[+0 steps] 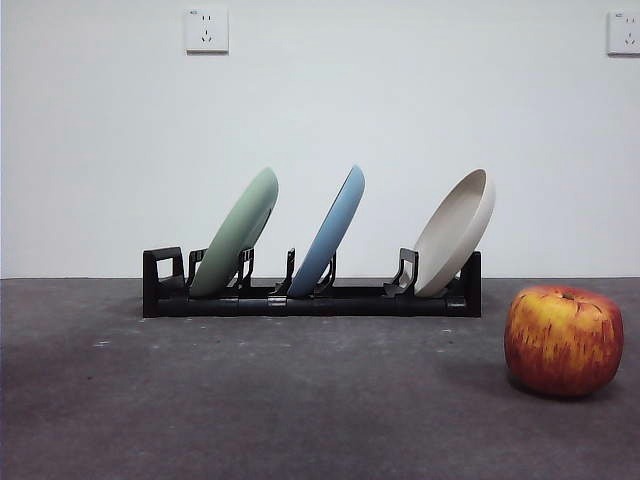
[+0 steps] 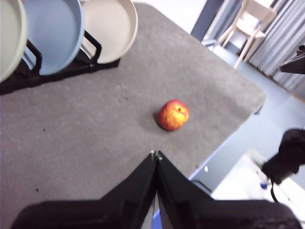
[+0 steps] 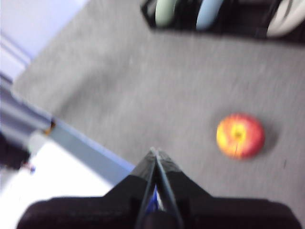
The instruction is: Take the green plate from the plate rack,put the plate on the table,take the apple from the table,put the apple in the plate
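The green plate (image 1: 238,232) leans in the leftmost slot of the black plate rack (image 1: 310,298) at the back of the table (image 1: 250,400). It also shows in the left wrist view as the green plate (image 2: 9,36) and in the blurred right wrist view as the green plate (image 3: 165,12). The apple (image 1: 563,340) rests on the table at the front right, well apart from the rack; the wrist views show the apple (image 2: 173,115) and the apple (image 3: 239,135). My left gripper (image 2: 155,154) is shut and empty, high above the table. Likewise shut and empty is my right gripper (image 3: 154,150).
A light blue plate (image 1: 330,230) and a cream-white plate (image 1: 456,232) lean in the rack to the right of the green one. The table's edge (image 2: 228,136) runs close beyond the apple. A chair (image 2: 250,19) stands off the table.
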### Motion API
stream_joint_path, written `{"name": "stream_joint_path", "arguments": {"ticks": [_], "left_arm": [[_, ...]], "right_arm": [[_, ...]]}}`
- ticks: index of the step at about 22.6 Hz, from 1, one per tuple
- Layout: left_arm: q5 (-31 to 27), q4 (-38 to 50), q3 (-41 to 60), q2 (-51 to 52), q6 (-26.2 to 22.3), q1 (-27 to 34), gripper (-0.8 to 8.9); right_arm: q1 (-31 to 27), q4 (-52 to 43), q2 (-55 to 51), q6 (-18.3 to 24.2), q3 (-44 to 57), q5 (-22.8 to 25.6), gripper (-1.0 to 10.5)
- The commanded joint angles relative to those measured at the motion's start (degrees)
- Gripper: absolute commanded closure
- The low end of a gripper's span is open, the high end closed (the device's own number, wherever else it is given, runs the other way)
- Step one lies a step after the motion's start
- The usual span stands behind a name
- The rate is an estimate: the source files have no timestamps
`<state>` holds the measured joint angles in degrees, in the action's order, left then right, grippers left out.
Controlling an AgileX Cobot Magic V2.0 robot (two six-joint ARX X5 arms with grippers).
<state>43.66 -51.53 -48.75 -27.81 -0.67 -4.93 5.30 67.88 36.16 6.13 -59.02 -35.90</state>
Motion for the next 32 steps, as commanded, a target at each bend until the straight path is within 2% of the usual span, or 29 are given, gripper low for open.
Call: {"name": "stream_joint_path", "arguments": {"ticks": [1, 7, 9, 10, 11, 12, 13, 23, 32], "left_arm": [[0.1, -3.3, -1.0, -0.1, -4.6, 0.0, 8.21], [-0.1, -5.2, -1.3, -0.2, -5.6, 0.0, 7.91], [-0.2, -5.2, -1.3, -0.2, -5.4, 0.0, 6.10], [-0.2, -5.2, -1.3, -0.2, -5.4, 0.0, 4.44], [-0.2, -5.2, -1.3, -0.2, -5.4, 0.0, 3.31], [-0.2, -5.2, -1.3, -0.2, -5.2, 0.0, 2.66], [-0.2, -5.2, -1.3, -0.2, -4.6, 0.0, 2.51], [-0.3, 0.0, -1.4, -3.6, -3.8, -0.2, 2.51], [-5.1, 14.8, -3.0, -15.7, -3.5, -3.4, 2.51]], "right_arm": [[0.2, 3.1, 0.5, 4.4, -0.1, 0.1, 9.6], [0.2, 3.2, 0.6, 4.2, -0.1, -0.1, 9.1], [0.2, 3.1, 0.6, 4.1, -0.1, -0.1, 7.2], [0.2, 3.0, 0.6, 3.7, -0.1, 0.0, 5.6], [0.2, 3.0, 0.6, 3.6, -0.1, 0.0, 4.4], [0.2, 3.0, 0.6, 3.5, -0.1, 0.1, 3.4], [0.2, 3.0, 0.6, 3.0, -0.1, 0.2, 3.0], [0.2, 2.9, 0.6, 2.7, -0.1, 0.2, 3.0], [0.2, 2.9, 1.2, 2.7, -0.1, 0.2, 3.0]]}}
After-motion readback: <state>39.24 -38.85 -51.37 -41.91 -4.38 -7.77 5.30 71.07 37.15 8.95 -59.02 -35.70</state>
